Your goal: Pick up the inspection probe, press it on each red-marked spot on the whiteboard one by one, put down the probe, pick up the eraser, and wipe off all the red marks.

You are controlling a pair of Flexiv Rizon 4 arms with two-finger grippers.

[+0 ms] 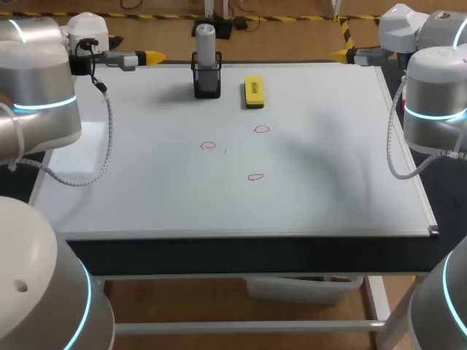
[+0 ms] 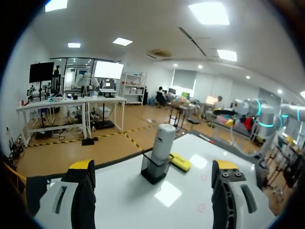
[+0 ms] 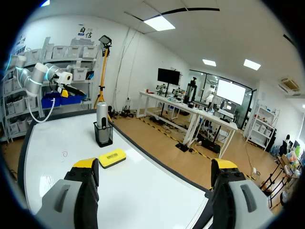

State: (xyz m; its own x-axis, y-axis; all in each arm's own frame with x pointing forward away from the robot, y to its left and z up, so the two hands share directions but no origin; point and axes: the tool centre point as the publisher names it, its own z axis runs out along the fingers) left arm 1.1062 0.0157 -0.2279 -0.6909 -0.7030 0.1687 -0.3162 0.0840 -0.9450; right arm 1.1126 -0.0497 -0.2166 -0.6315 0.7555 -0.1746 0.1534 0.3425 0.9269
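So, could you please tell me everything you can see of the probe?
The probe is a grey cylinder with a paler rounded cap, seemingly metal or plastic. It stands upright, its lower part sunk in a black open-sided holder near the far edge of the whiteboard, beside the yellow eraser but apart from it. Only the holder touches it.

Held a dark-edged table [image 1: 241, 255] across the lower middle of the frame, on white legs. Showed tan wooden floor [image 1: 292, 36] along the top of the frame, crossed by yellow-and-black tape [image 1: 131, 14] at upper left. Lit from overhead by rectangular ceiling panels [image 2: 209, 12]. Closed in by white walls [image 3: 136, 59].
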